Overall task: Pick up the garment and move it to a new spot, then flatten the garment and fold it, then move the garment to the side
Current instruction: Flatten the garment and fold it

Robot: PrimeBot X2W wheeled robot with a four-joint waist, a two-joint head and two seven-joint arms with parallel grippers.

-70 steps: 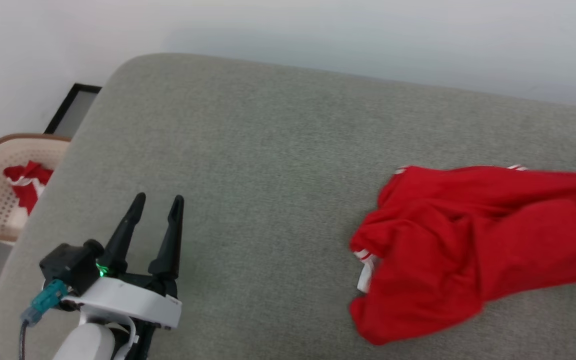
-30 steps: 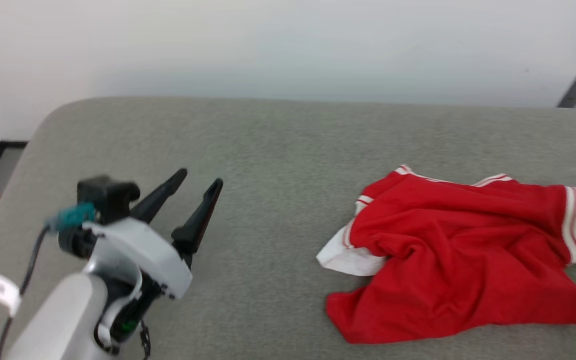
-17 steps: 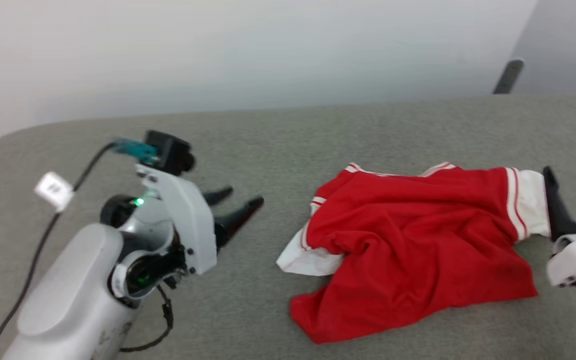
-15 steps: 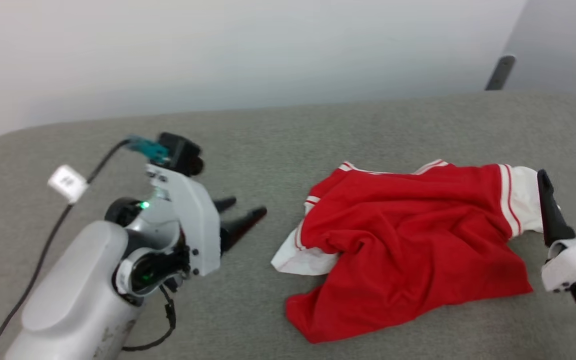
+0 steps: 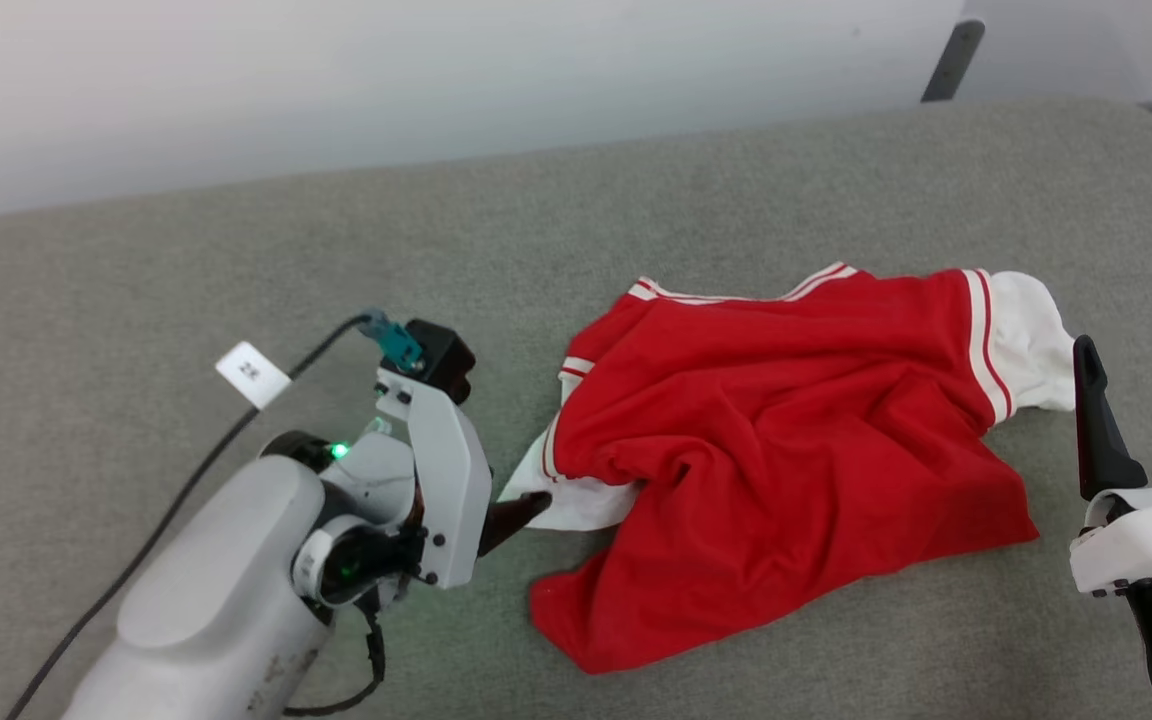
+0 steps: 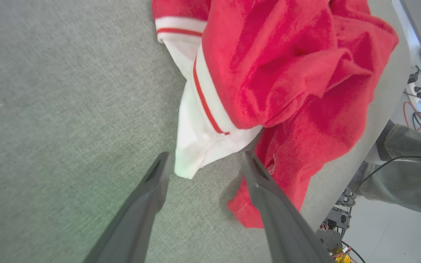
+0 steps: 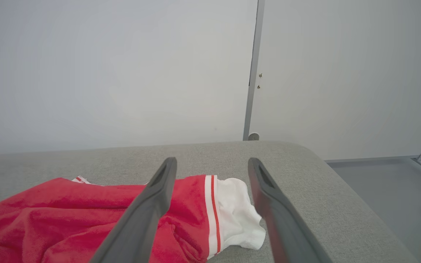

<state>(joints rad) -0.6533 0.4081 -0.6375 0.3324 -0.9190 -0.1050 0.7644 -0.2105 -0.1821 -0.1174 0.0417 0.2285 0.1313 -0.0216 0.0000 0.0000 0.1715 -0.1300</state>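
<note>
On grey upholstered surface (image 5: 236,250) | I held left gripper (image 6: 206,157) jaws wide, empty, astride crumpled bright red jersey garment (image 5: 786,480) at its white sleeve (image 6: 196,146), for pickup | right gripper (image 5: 1126,345) jaws wide, empty.

In the head view, the fingers of the left gripper (image 5: 524,508) were mostly hidden by its own wrist housing (image 5: 446,480), and the right gripper (image 5: 1126,345) was cut by the right edge. The garment (image 7: 68,219) was cut by the left and bottom edges of the right wrist view.
</note>
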